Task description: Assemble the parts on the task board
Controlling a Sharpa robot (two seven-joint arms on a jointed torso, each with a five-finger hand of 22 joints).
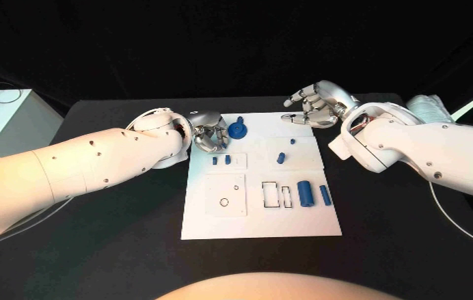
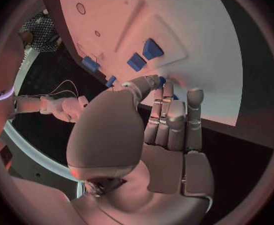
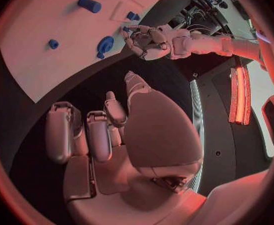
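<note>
Head view: task board (image 1: 258, 208) mid-table; blue parts lie across it, likely light, rigid, slick — pinch by the sides. Left hand (image 1: 205, 138) pinches a small blue piece beside the round knobbed part (image 1: 238, 132); hold uncertain.

Left wrist view: fingers (image 2: 174, 122) curled at the board edge.

Right wrist view: right hand (image 3: 106, 135) loosely curled, holding nothing.

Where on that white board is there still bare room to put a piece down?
The task board is bare along its near edge, below the rectangular cutouts and the two blue cylinders lying on their sides. The far left corner is crowded: the left hand sits beside the blue knob piece and two small blue blocks.
</note>
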